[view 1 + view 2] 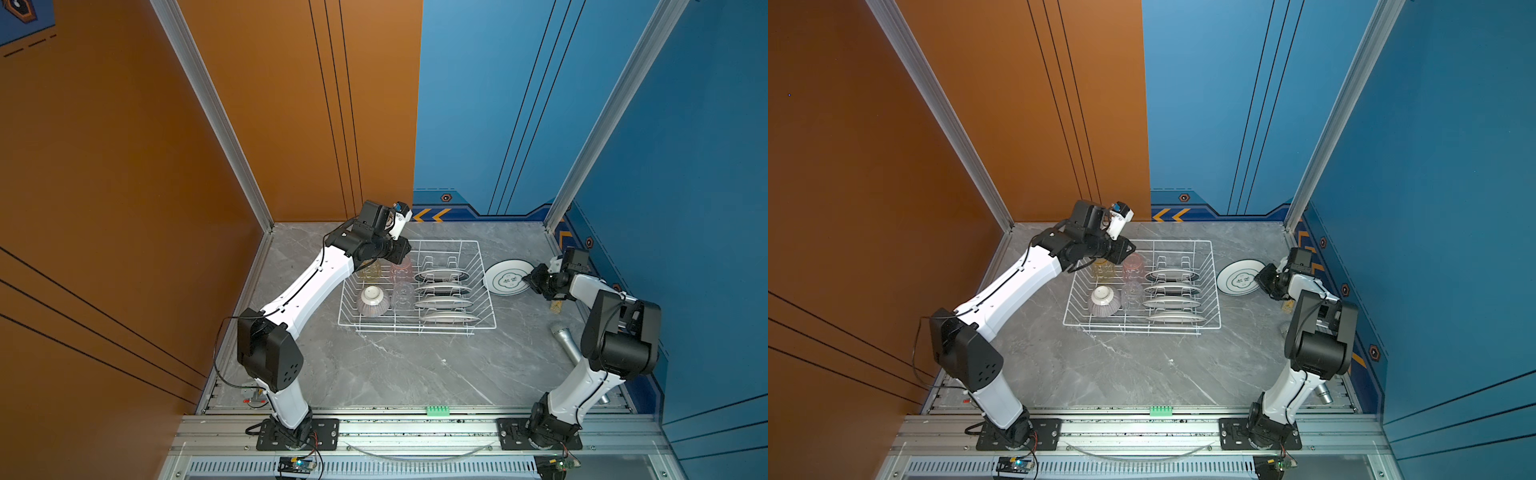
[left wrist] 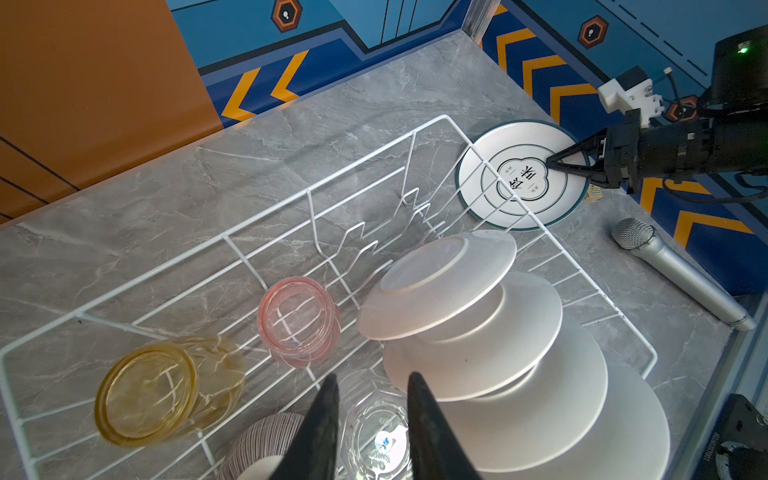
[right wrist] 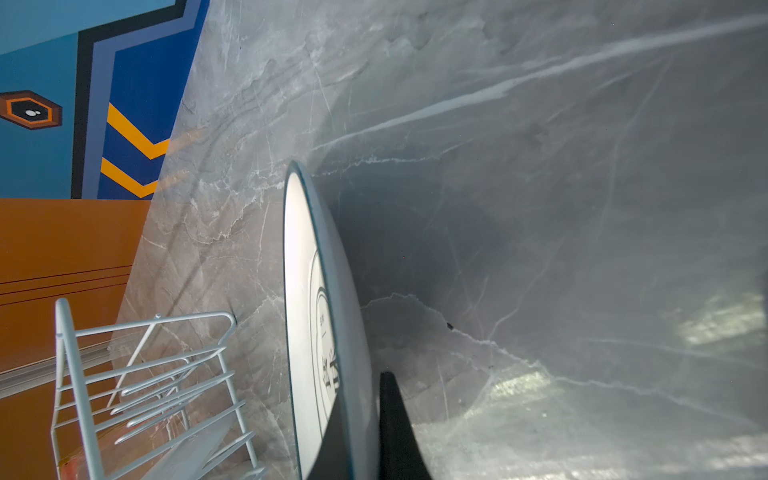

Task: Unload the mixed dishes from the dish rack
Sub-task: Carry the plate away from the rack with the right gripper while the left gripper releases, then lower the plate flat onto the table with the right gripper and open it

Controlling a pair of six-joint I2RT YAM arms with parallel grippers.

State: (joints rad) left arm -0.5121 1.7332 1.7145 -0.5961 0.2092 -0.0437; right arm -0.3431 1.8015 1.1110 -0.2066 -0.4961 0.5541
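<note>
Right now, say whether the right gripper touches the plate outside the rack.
Touching. Right wrist view: the right gripper pinches the plate at its rim.

Grey marble tabletop (image 1: 395,374), white wire dish rack (image 1: 386,328) centred, silver microphone (image 1: 566,343) at right.

Silver microphone (image 1: 566,344) lying on grey marble table (image 1: 395,365); green connector (image 1: 437,410) at front edge.

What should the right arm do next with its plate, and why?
Probably lower the plate onto the table and open the right fingers: they clamp its rim, and it is already outside the rack, just beside it.
</note>
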